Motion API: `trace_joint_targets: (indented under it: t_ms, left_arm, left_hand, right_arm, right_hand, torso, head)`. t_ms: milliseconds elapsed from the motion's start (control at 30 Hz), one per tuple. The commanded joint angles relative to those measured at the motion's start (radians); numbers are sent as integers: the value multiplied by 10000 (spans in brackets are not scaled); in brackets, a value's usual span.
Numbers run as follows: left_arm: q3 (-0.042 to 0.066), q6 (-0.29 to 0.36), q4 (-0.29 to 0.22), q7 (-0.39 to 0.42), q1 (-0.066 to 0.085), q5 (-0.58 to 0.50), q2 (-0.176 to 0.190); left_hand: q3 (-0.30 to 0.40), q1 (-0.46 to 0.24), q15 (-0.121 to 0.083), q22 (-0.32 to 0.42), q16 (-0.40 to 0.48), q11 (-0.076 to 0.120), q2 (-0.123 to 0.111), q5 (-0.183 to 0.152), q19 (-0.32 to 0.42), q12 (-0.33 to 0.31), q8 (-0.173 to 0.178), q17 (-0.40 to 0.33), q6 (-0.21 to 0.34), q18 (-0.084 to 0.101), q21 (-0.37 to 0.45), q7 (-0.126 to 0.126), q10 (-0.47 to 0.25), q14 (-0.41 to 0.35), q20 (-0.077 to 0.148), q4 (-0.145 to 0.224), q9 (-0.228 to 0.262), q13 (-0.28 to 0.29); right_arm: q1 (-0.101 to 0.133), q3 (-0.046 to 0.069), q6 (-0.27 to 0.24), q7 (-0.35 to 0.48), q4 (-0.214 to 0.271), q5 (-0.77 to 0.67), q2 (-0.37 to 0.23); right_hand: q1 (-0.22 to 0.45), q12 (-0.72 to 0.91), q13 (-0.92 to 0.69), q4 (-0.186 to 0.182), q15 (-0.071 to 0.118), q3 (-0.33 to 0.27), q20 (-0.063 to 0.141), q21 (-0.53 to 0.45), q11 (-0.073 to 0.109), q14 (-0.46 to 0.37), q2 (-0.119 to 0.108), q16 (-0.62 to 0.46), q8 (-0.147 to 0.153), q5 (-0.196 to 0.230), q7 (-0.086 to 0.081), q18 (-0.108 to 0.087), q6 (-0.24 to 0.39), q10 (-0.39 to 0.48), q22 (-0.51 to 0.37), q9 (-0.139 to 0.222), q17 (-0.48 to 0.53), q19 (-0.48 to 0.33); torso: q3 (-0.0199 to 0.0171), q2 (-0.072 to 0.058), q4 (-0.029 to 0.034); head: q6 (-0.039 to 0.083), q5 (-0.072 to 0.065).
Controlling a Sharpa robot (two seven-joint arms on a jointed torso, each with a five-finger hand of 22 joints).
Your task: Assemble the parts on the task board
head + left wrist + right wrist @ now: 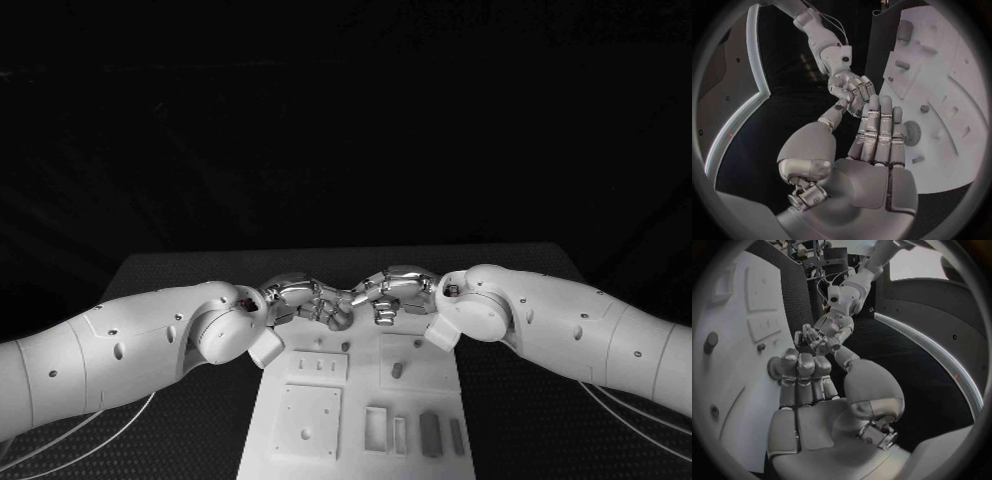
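Both silver many-fingered hands meet over the far end of the white rectangular task board [361, 400]. The left hand [300, 298] and right hand [387, 292] touch fingertips; whether either holds anything cannot be told. A small round toothed grey part [774, 368] lies on the board at the right hand's fingertips.

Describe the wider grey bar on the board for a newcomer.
On the white task board, look at the near right corner's row of long pieces. The grey bar is the darkest, wider than the thin strip on its right.
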State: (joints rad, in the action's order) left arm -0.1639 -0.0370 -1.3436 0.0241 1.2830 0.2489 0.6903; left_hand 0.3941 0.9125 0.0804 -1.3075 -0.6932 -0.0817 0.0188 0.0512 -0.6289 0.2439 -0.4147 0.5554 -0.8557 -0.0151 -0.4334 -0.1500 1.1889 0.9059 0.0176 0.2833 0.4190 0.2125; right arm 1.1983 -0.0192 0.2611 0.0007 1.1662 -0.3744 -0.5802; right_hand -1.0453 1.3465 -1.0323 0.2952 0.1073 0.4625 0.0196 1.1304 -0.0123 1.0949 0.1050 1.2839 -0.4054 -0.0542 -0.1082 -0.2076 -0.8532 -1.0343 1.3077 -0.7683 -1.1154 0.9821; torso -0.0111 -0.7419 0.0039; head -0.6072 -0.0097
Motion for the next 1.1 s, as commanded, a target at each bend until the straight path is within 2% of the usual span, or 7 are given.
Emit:
trace_joint_targets:
  t_ms: [33,167,300,567,867,1100]
  left_arm:
    - [30,-216,-46,182,23,26,-58]
    - [30,-222,-44,189,23,34,-66]
    - [30,-210,-40,195,23,34,-67]
    - [30,-129,-20,263,23,32,-67]
    - [30,-41,24,319,23,32,-78]
    - [30,12,32,326,23,32,-82]
  left_hand:
    - [43,132,13,-186,-42,50,5,-11,-4,57,42,-15,-61,151,65,23,19,-52,-70,48,3,9]
    - [60,234,13,-190,-47,73,22,-11,0,63,35,-16,-89,151,66,55,30,-52,-76,51,9,12]
    - [83,345,6,-192,-55,113,146,-11,0,82,14,-17,-156,151,66,103,69,-50,-85,37,21,20]
    - [111,498,-19,-187,-69,208,583,-11,20,122,-43,-22,-330,151,85,236,199,-47,-101,53,50,37]
    - [129,869,-60,-192,-93,318,1035,-12,57,142,-118,-25,-574,151,105,431,419,-35,-112,97,90,51]
    - [87,1017,-74,-193,-101,345,1128,-16,60,136,-132,-27,-646,151,108,492,493,-34,-124,97,102,54]
  right_arm:
    - [-24,-26,101,-38,63,-259,46]
    - [-24,-31,52,-43,88,-310,55]
    - [-24,-33,-24,-49,115,-376,49]
    - [-24,-42,-241,-40,193,-568,40]
    - [-25,-44,-374,20,241,-573,30]
    - [-25,-44,-397,40,252,-573,34]
  right_hand:
    - [21,-3,-9,1,130,90,4,-49,332,-73,46,-62,30,52,253,-542,-1425,1374,89,-21,0,-71]
    - [17,-13,-10,1,126,112,1,-49,325,-89,50,-71,45,52,245,-542,-1398,1397,90,-36,0,-77]
    - [12,-37,-7,1,113,153,-7,-57,309,-124,64,-93,73,52,227,-542,-1347,1442,89,-64,3,-98]
    - [36,-160,20,-2,5,290,-73,-127,198,-329,206,-199,216,53,116,-542,-1081,1683,77,-156,15,-228]
    - [73,-208,40,1,-60,346,-133,-192,141,-466,279,-252,268,53,64,-542,-967,1793,62,-239,16,-327]
    - [72,-209,42,3,-65,352,-139,-197,137,-476,287,-255,269,53,62,-542,-963,1798,61,-250,16,-334]
  torso:
    - [-4,-2,-1]
    - [-1,1,1]
    - [-1,2,3]
    - [-2,3,-3]
    - [-1,0,2]
    - [-6,1,-6]
  head:
    - [-11,5]
    - [1,11]
    - [-7,14]
    - [-20,21]
    - [-21,20]
    - [-24,15]
